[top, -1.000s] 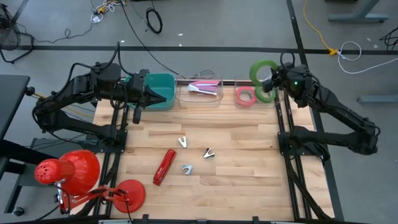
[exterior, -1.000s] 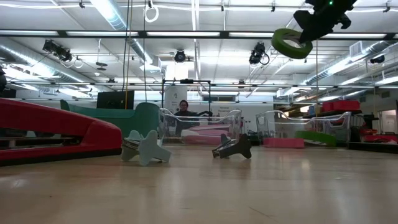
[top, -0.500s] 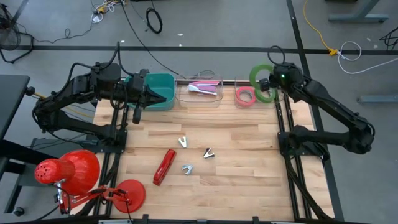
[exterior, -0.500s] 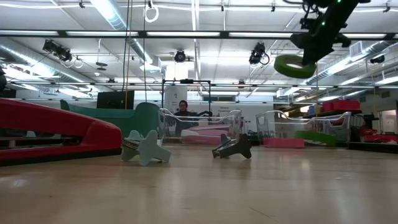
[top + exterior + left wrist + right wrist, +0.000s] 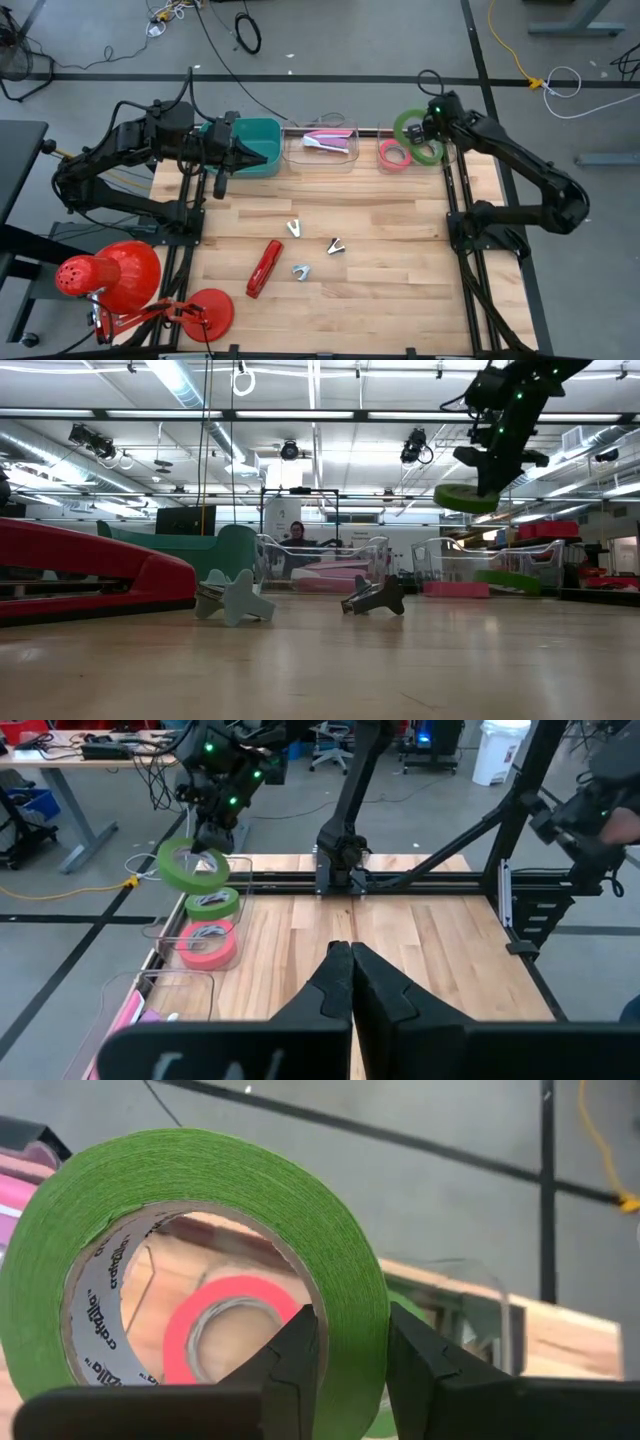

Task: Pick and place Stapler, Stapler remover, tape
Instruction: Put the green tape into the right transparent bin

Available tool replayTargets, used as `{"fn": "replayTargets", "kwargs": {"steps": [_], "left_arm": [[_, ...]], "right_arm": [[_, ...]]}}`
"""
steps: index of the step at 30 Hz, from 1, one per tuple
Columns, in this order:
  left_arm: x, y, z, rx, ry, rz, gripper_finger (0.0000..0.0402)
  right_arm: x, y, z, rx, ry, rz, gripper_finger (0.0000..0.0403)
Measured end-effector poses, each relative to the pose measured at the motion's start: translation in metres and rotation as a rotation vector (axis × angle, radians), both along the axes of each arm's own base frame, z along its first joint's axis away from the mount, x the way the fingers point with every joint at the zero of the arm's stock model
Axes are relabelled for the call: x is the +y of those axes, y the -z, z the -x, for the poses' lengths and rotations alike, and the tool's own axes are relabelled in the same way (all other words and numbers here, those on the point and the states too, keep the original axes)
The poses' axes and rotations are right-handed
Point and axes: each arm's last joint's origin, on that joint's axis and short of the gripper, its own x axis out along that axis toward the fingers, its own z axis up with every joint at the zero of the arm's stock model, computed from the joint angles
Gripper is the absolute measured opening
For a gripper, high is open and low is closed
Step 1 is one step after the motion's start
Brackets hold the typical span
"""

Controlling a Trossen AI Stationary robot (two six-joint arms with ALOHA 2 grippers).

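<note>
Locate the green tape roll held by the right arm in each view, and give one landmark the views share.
High view: green tape roll at the table's far right edge, above the clear bin.
Low view: upper right, hanging above that bin.
Left wrist view: upper left, above the bin.
Right wrist view: fills the picture, pinched in the right tool.
Shared landmark: the pink tape roll in the bin.

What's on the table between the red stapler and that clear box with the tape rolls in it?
Three staple removers, then bare wood, as the high view shows between stapler and clear box.
</note>
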Motion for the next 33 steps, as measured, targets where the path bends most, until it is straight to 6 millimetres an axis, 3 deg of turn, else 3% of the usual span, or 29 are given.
{"fn": "replayTargets", "kwargs": {"steps": [20, 27, 33], "left_arm": [[0.0, 0.0, 0.0, 0.0, -0.001, 0.002, 0.0], [0.0, 0.0, 0.0, 0.0, 0.0, 0.002, 0.0], [0.0, 0.0, 0.0, 0.0, -0.001, 0.002, 0.0]], "right_arm": [[-0.044, 0.057, -0.022, 0.044, 0.025, -0.217, 0.0086], [-0.052, 0.075, -0.028, 0.073, 0.022, -0.27, 0.0086], [-0.054, 0.079, -0.03, 0.078, 0.022, -0.28, 0.0086]]}}
